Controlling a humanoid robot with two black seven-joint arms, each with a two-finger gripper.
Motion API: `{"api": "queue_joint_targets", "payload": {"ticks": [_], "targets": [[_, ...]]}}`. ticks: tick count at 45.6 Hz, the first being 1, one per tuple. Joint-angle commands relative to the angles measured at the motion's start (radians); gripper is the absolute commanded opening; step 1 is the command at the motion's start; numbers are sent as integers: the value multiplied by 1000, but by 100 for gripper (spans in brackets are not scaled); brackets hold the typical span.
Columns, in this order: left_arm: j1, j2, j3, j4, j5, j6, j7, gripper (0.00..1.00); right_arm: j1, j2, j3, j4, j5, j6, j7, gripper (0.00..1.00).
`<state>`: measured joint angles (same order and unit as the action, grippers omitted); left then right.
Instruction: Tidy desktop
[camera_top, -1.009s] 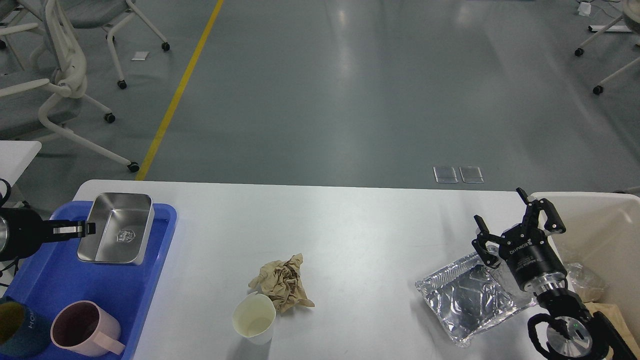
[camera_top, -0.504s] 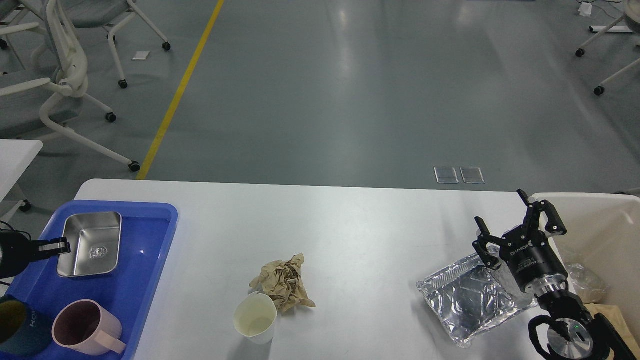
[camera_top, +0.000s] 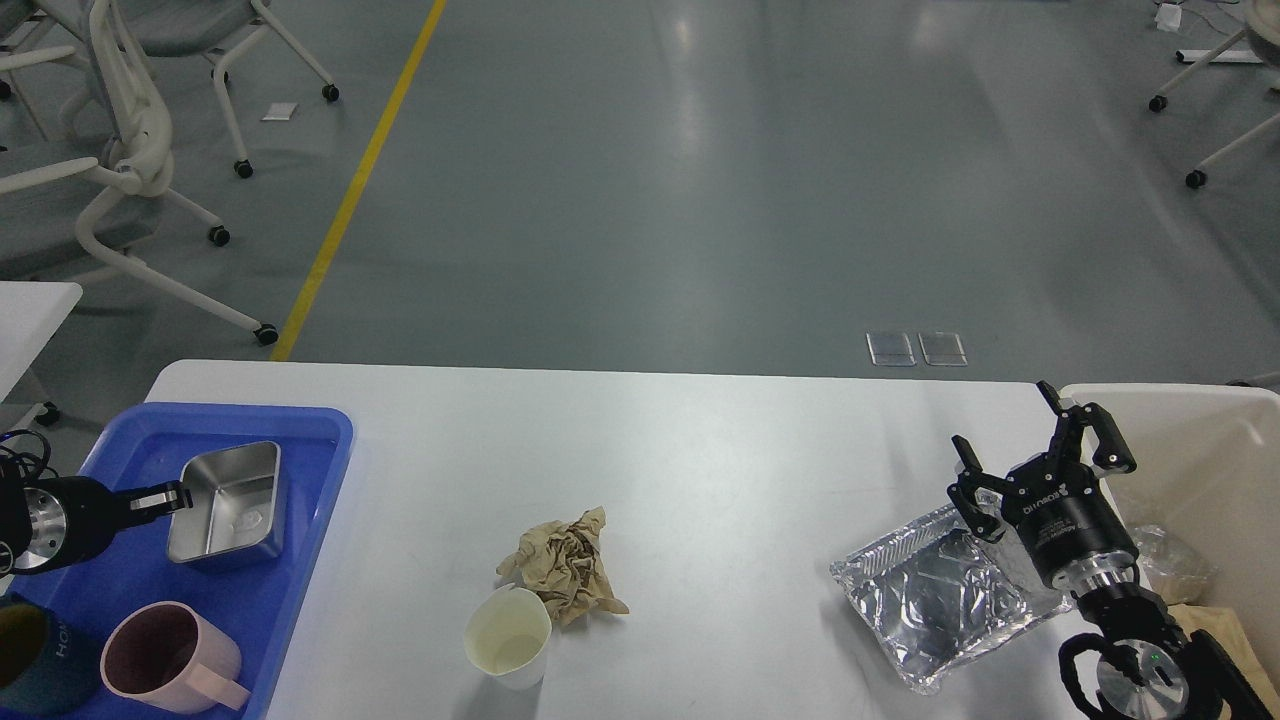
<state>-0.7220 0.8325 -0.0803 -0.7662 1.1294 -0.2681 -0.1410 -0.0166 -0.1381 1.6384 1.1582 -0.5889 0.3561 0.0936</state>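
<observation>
The white desktop (camera_top: 700, 460) fills the lower view. My left gripper (camera_top: 178, 497) is shut on the left rim of a steel box (camera_top: 228, 503), which sits over the blue tray (camera_top: 300, 540) at the left. A crumpled brown paper (camera_top: 566, 564) and a cream paper cup (camera_top: 508, 637) lie at the front middle. A crinkled foil tray (camera_top: 935, 598) lies at the right. My right gripper (camera_top: 1040, 450) is open and empty, raised just behind the foil tray.
A pink mug (camera_top: 170, 663) and a dark cup (camera_top: 30, 655) stand in the blue tray. A beige bin (camera_top: 1200, 450) with scraps stands at the right edge. Office chairs (camera_top: 110, 150) stand on the floor beyond; a smaller white table corner (camera_top: 30, 310) shows left.
My left gripper has shifted the steel box within the blue tray, first down-left, then back right. The right arm has barely moved.
</observation>
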Motion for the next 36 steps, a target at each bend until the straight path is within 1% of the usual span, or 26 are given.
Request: {"api": "queue_joint_targets", "payload": {"ticks": [1, 7, 10, 18, 22, 36], "targets": [[0, 2, -6, -1, -33, -10, -3, 81, 0, 0, 0, 0, 0, 0, -2, 100], [-8, 10, -15, -1, -56, -14, -3, 92, 0, 2, 0, 0, 0, 0, 0, 100], [-16, 11, -62, -1, -135, -16, -3, 96, 0, 2, 0, 0, 0, 0, 0, 100], [-20, 22, -275, -2, -463, -66, 9, 96, 0, 2, -2, 3, 0, -2, 0, 100], [-30, 31, -366, -13, -603, -69, 9, 96, 1, 2, -2, 3, 0, -2, 0, 100], [-1, 22, -542, -13, -945, -57, -2, 96, 9, -17, -8, 5, -38, -2, -2, 100]]}}
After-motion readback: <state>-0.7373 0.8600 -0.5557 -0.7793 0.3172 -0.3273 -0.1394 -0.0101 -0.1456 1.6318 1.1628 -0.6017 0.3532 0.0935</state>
